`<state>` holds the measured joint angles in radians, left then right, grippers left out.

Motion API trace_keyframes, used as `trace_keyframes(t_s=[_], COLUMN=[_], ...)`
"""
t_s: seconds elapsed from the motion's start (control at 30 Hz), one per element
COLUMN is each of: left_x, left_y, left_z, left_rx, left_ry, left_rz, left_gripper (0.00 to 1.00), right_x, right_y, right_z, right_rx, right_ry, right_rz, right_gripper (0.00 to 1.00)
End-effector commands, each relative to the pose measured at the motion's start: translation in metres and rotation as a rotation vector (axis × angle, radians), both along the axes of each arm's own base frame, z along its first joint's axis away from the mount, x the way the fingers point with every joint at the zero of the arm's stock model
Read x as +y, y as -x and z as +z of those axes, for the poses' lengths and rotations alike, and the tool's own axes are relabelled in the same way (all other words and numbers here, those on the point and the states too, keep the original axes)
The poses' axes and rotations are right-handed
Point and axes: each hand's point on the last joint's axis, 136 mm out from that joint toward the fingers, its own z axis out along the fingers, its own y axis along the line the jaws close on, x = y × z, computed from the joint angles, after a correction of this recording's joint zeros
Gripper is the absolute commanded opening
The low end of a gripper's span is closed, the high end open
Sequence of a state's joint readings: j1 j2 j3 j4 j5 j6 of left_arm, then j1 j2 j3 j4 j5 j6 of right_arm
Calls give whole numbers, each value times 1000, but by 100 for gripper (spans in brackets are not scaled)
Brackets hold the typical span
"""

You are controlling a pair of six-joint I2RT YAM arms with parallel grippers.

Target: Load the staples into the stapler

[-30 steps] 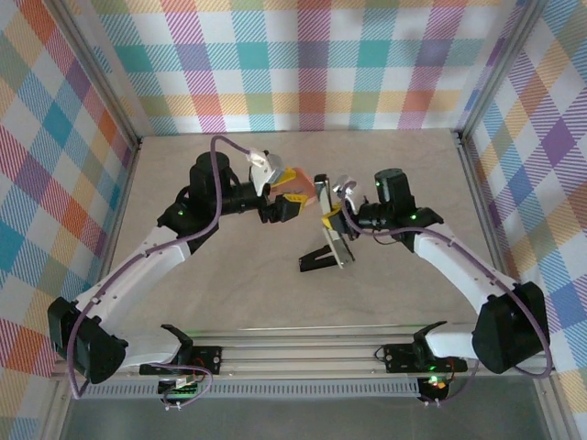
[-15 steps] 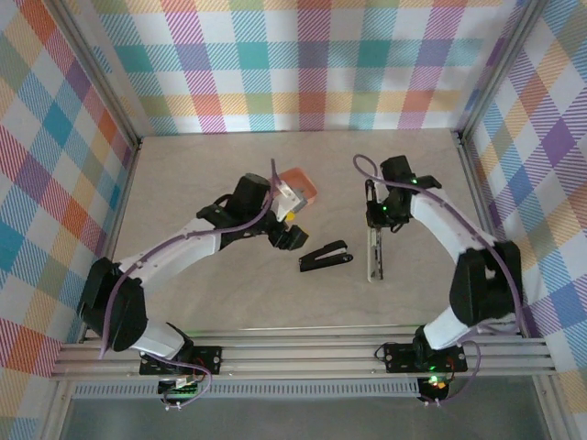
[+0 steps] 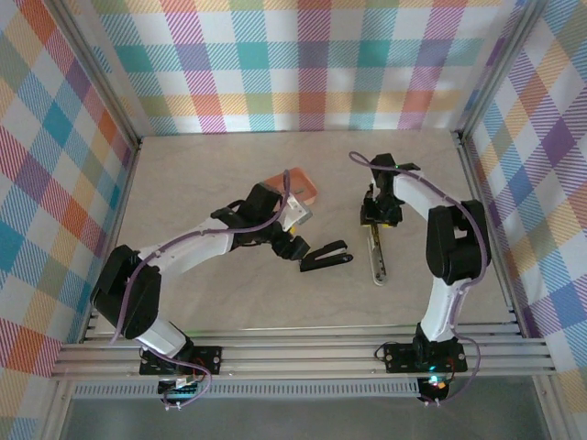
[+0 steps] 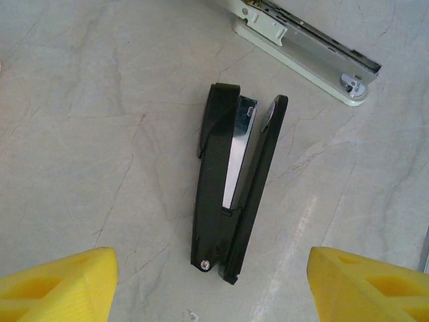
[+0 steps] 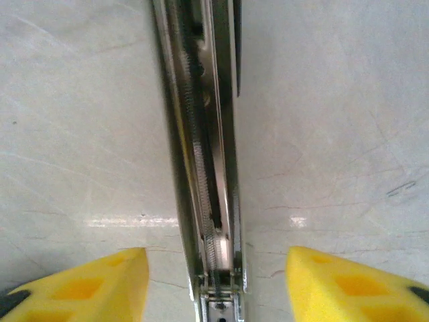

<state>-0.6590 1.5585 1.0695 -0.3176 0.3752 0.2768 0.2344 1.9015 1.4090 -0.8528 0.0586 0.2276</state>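
A: Biggest risk from here?

B: Clamping onto the pale stapler (image 3: 376, 261) itself instead of a strip. Lies opened flat, magazine channel (image 5: 204, 80) bared, spring (image 5: 200, 154) showing along it. Could also seat a strip crooked on the rail and jam it, if lowered off the channel's line.

A: State of the right gripper (image 5: 216, 255)?

B: Released. Hangs straight over that channel, one yellow finger (image 5: 87, 285) either side, touching neither wall.

A: And the left gripper (image 4: 211, 261)?

B: Released too, spread wide, holding nothing. Hovers over the black stapler (image 4: 234, 181), closed and lying just beside the pale stapler, on the side nearer the left arm.

A: Where are the staples?

B: Cannot tell. None made out in the pale stapler's channel, none between either pair of fingers. Possibly in the orange tray (image 3: 307, 188), beyond the black stapler from the pale one, where a small grey strip shows.

A: So?

B: Probably fetch a strip first. Beware taking the black stapler for the target.
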Motion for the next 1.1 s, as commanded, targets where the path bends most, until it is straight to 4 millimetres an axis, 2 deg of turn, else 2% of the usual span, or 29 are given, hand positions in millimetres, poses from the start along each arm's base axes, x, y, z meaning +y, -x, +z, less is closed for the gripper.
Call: trace_keyframes(t_s=[0.0,0.1,0.2,0.33,0.43,0.6,0.9,1.0,1.07], left_x=[4,9,20,35,47,55,58,58,58], left_y=[2,-7,-21,-34,-34,-28,-25,-25,-25], left_z=[-8,-6,-1,5,1,-3,-2,-3,-3], left_rx=[22,16,23,69,75,75,63,63,63], left_ry=[-17,-19,4,100,107,104,111,108,109], left_rz=[31,106,238,403,472,488,485,483,483], left_gripper=[75,76,76,76,76,76,76,76,76], right_x=[-1,-1,24,60,85,108,116,113,111], right_y=[-4,16,50,93,113,111,96,96,97], right_z=[41,62,69,50,30,8,-18,-30,-36], right_rx=[-87,-100,-90,-15,39,64,75,86,91], right_ry=[-35,-57,-158,-300,-374,-440,-446,-413,-394], right_rz=[-43,-118,-189,-325,-400,-456,-495,-503,-506], right_gripper=[61,62,64,66,67,68,67,57,45])
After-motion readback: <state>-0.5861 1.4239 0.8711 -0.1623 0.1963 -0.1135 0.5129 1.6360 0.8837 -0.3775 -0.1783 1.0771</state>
